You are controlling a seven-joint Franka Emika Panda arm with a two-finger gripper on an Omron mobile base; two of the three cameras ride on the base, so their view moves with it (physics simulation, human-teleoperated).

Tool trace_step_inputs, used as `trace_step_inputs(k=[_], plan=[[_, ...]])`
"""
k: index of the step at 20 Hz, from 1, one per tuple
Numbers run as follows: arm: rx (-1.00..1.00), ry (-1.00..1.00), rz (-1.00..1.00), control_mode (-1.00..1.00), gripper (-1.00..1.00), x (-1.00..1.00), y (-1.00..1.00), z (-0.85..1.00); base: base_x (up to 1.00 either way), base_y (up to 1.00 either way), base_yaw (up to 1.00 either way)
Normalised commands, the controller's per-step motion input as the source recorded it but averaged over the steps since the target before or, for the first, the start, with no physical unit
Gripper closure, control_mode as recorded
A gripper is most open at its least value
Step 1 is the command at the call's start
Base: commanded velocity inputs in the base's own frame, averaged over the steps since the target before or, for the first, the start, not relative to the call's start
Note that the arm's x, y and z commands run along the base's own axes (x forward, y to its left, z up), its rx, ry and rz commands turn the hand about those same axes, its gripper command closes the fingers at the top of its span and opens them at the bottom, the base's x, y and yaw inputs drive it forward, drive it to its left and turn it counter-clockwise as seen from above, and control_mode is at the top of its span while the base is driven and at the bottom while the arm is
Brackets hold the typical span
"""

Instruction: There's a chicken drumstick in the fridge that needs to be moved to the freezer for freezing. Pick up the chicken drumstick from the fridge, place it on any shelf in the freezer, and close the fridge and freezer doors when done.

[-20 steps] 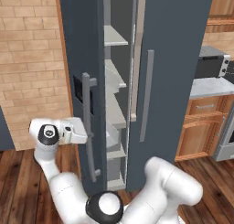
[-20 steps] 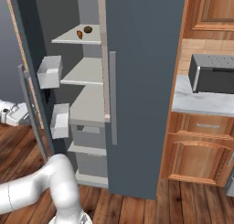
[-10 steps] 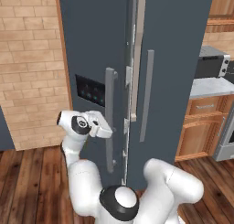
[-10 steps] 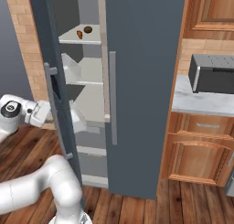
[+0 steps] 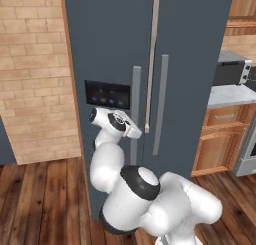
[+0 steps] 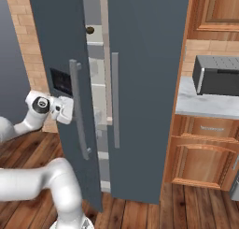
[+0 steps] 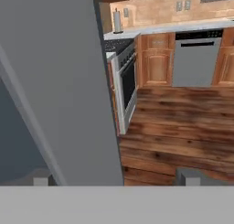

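While the spread claw (image 6: 70, 109) sits beside the freezer door (image 6: 60, 46), a microwave (image 6: 217, 76) stands right.

A big dark grey door (image 7: 55, 81) covers the side toward 9 o'clock, and a paler grey bar handle (image 7: 27, 122) runs slanted across it. Its edge goes from 12 o'clock down to 6 o'clock. Toward 3 o'clock lies a wooden floor (image 7: 183, 127). Near the door edge stands a steel oven (image 7: 124, 83). At 1 o'clock are wooden cabinets (image 7: 156, 63) and a grey dishwasher (image 7: 195, 58) under a pale surface (image 7: 151, 30).
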Motion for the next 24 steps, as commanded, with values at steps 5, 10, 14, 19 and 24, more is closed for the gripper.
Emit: trace_step_inputs(k=[5, 10, 14, 19, 24], plan=[[0.08, 0.09, 0.00, -1.00, -1.00, 1.00, -0.47, 0.00, 0.00, 0.00, 0.00], [0.10, 0.04, 0.01, -1.00, -1.00, 0.94, -0.54, 0.00, 0.00, 0.00, 0.00], [0.10, 0.00, 0.03, -1.00, -1.00, 0.75, -0.56, 0.00, 0.00, 0.00, 0.00], [0.07, 0.00, 0.03, -1.00, -1.00, 0.68, -0.45, 0.00, 0.00, 0.00, 0.00], [0.05, 0.00, 0.03, -1.00, -1.00, 0.67, -0.37, 0.00, 0.00, 0.00, 0.00]])
